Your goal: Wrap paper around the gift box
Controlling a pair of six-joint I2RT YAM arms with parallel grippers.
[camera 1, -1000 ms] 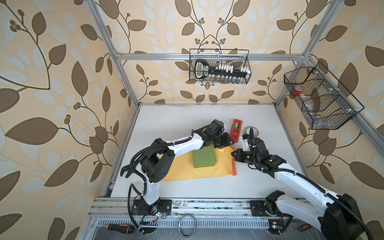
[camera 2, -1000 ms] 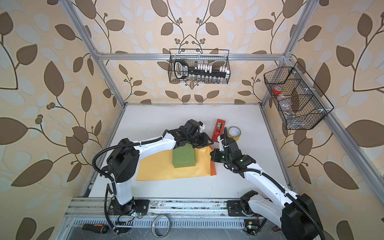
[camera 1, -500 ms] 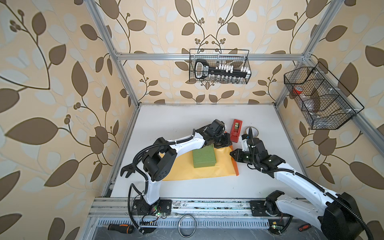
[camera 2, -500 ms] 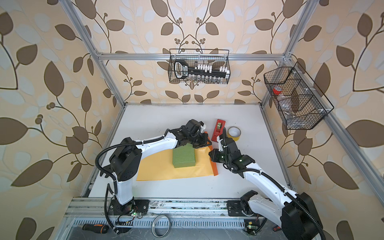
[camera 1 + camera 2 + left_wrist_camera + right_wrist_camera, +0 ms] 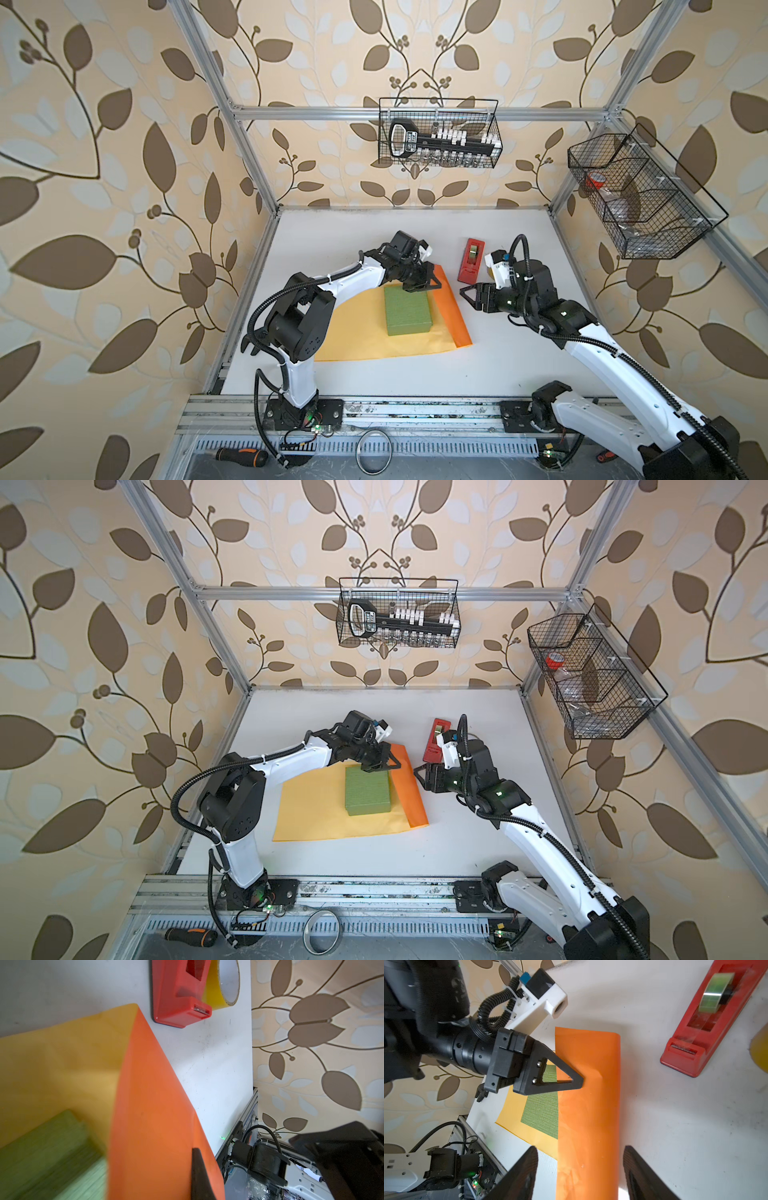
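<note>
The green gift box [image 5: 407, 309] [image 5: 368, 789] lies on the yellow-tan side of the paper [image 5: 353, 332] [image 5: 307, 808]. The paper's right edge stands up beside the box as a flap, orange side outward [image 5: 451, 307] [image 5: 587, 1105]. My left gripper [image 5: 424, 284] [image 5: 579, 1082] is shut on the far end of that flap, just past the box's far corner; one dark finger [image 5: 199, 1176] presses on the orange face. My right gripper [image 5: 467, 297] [image 5: 580, 1153] stands open just to the right of the flap and holds nothing. The flap's near end shows between its fingers [image 5: 529, 1159].
A red tape dispenser [image 5: 471, 259] [image 5: 716, 1018] sits on the white table right behind my right gripper, with a yellow tape roll [image 5: 220, 987] by its right side. Wire baskets [image 5: 440, 133] hang on the back and right walls. A screwdriver [image 5: 241, 457] lies below the front rail.
My right gripper has opened and let go of the paper's right edge. My left gripper has shut on the flap's far end. The orange flap now shows wider.
</note>
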